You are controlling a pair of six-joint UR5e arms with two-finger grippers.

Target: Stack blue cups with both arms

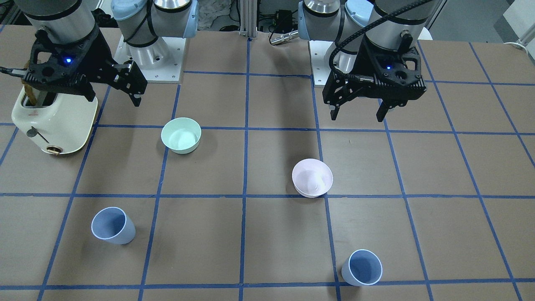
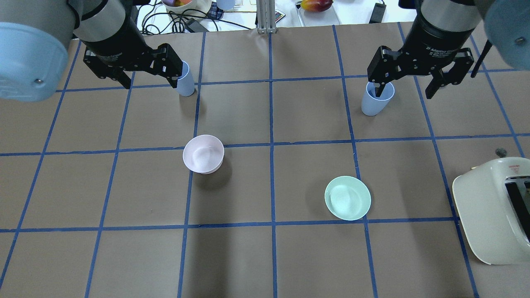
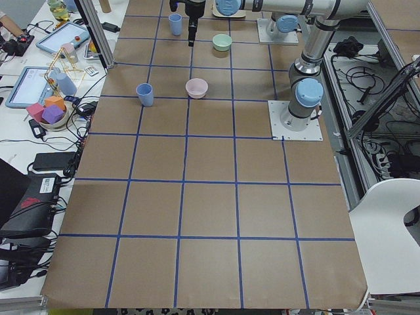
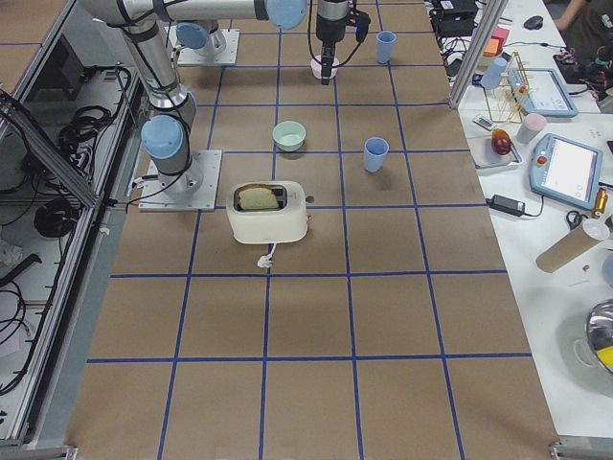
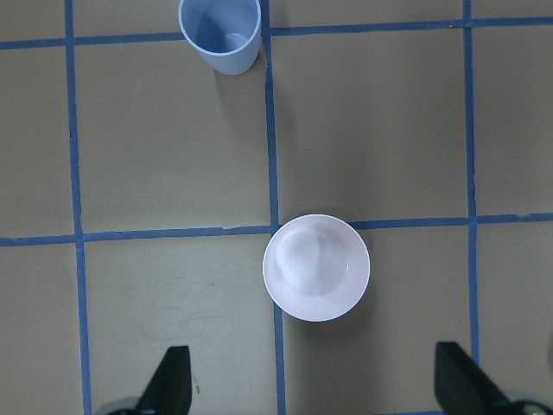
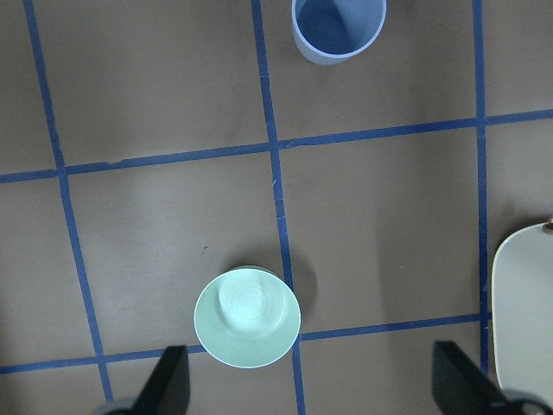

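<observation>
Two blue cups stand upright on the table. One is on my left side, at the top of the left wrist view. The other is on my right side, at the top of the right wrist view. My left gripper hangs open and empty, high above the table, about as far out as the pink bowl. My right gripper hangs open and empty, high, beyond the green bowl.
The pale pink bowl sits left of centre and the mint-green bowl right of centre. A cream toaster stands at my near right. Blue tape lines grid the brown table.
</observation>
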